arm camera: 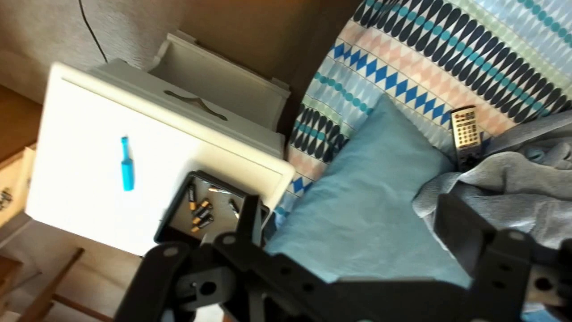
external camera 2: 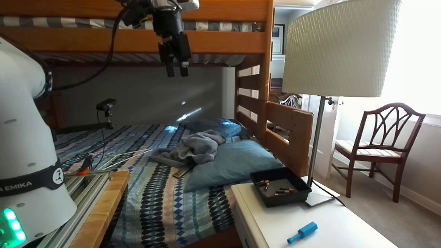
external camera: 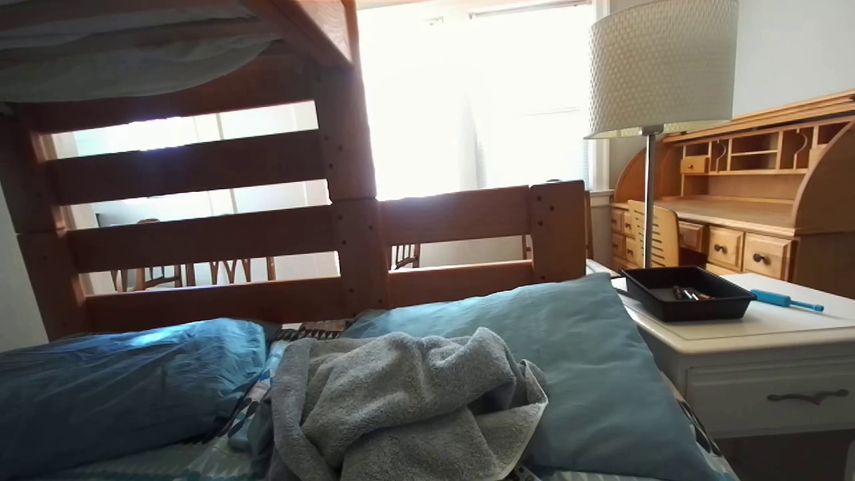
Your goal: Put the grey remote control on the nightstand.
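The grey remote control (external camera 2: 182, 171) lies on the patterned bed, beside the blue-green pillow and the grey towel. In the wrist view, the remote (arm camera: 466, 127) is at the right, and its dark end is partly under the towel's edge. The white nightstand (external camera 2: 265, 220) stands beside the bed; it also shows in an exterior view (external camera: 701, 341) and at the left of the wrist view (arm camera: 85, 147). My gripper (external camera 2: 177, 71) is open and empty, high above the bed and pointing down. In the wrist view, its fingers (arm camera: 350, 208) stand wide apart over the pillow.
A black tray (external camera 2: 256, 187) with several batteries and a blue tool (external camera 2: 305, 231) sit on the nightstand. A lamp (external camera 2: 339, 51) rises behind the tray. The grey towel (external camera 2: 201, 146) lies against the pillow (external camera 2: 234, 162). The upper bunk rail (external camera 2: 220, 43) is near gripper height.
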